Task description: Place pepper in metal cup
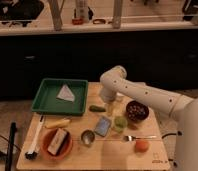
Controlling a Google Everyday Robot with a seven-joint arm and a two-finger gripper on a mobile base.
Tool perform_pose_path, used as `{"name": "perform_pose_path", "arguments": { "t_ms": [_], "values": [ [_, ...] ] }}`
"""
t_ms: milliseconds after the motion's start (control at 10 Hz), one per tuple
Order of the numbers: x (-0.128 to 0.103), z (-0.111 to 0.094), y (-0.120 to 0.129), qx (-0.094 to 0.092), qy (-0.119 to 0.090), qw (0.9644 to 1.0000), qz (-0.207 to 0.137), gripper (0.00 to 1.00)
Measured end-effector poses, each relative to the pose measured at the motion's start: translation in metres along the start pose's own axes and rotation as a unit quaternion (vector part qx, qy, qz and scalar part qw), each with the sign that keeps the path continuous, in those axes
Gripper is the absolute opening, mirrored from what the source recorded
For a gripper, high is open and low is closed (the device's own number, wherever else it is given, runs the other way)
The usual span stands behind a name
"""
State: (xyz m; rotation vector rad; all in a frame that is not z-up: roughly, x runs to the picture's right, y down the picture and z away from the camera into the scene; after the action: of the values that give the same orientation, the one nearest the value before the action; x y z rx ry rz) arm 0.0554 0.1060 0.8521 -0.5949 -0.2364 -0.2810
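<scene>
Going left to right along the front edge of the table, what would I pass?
Brush → orange bowl → metal cup → orange fruit. The gripper hangs farther back, just right of the pepper.

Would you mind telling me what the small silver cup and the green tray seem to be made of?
The metal cup looks like steel: silvery grey, with a pale glint on its rim. The green tray seems to be plastic, with even matte colour and raised walls, though that is uncertain. The gripper hangs close beside the pepper.
</scene>
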Motion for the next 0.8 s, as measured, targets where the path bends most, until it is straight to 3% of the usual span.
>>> {"name": "perform_pose_path", "arguments": {
  "t_ms": [800],
  "values": [
    [0.004, 0.038, -0.015, 0.002, -0.010, 0.9999, -0.009, 0.80]
  ]
}}
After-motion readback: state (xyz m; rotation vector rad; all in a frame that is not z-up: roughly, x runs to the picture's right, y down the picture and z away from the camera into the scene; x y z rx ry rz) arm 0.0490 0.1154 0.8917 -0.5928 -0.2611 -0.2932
